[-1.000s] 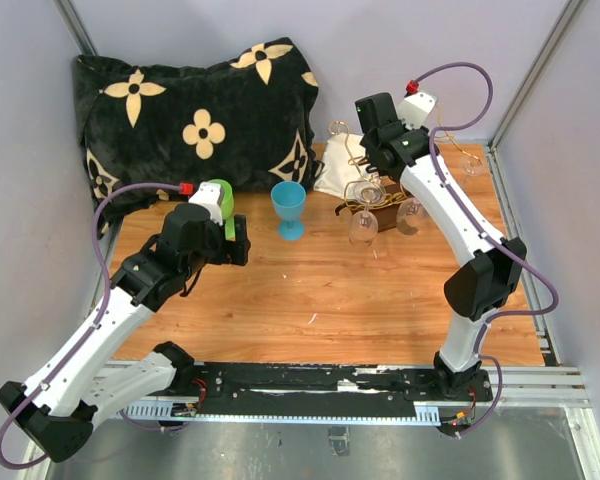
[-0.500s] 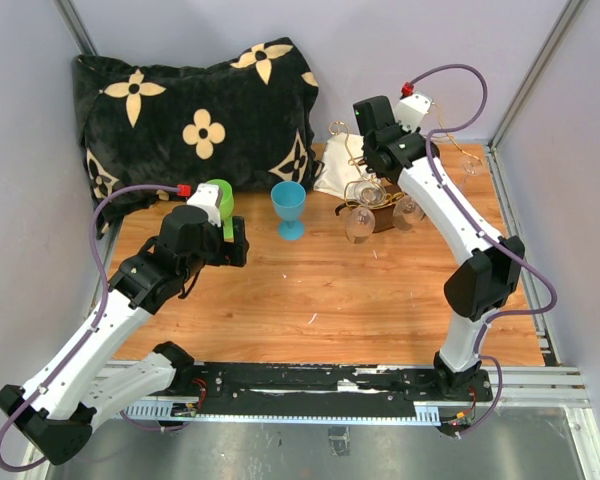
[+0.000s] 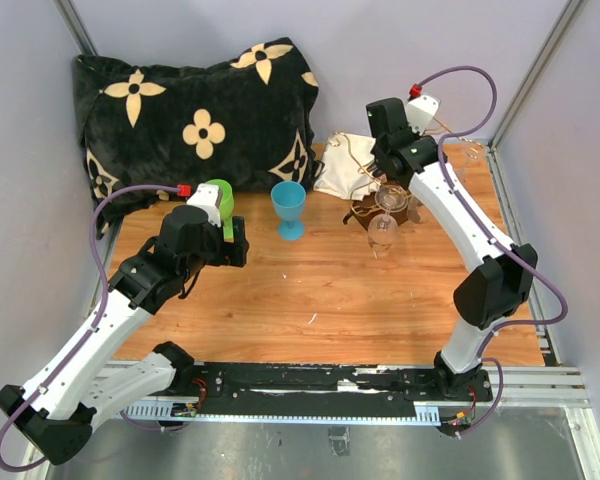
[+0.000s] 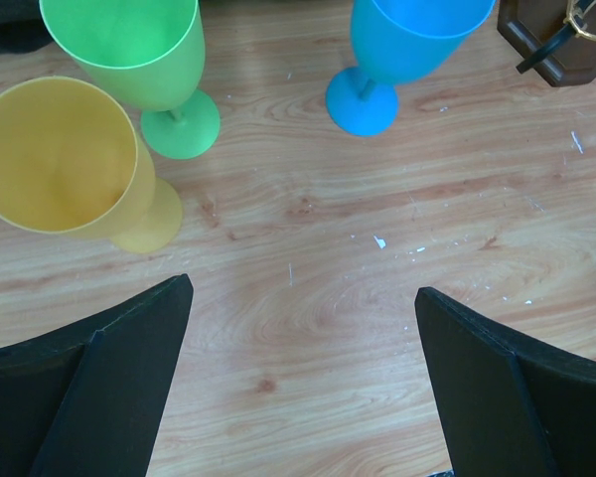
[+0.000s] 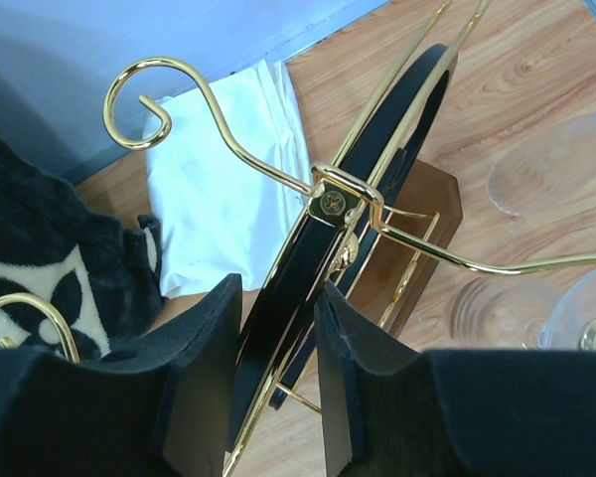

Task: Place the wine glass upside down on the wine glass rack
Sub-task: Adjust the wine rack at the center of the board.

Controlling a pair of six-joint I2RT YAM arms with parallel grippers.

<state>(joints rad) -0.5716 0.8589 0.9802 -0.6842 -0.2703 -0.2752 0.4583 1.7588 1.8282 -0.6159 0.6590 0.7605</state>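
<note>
Wooden table (image 3: 320, 290) | right pincer (image 5: 278, 298) clamped on wine glass rack (image 5: 336, 204) (black ring (image 5: 402, 119) between fingers) | left pincer (image 4: 303, 288) wide

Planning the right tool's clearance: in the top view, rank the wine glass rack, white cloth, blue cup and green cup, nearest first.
1. wine glass rack: gripped by the right tool.
2. white cloth: just left of it.
3. blue cup: farther left.
4. green cup: farthest left, by the other arm.

Right arm (image 3: 450, 205) over wine glass rack (image 3: 372, 212), blue goblet (image 3: 289, 208) to its left, flowered black pillow (image 3: 195, 110) behind
</note>
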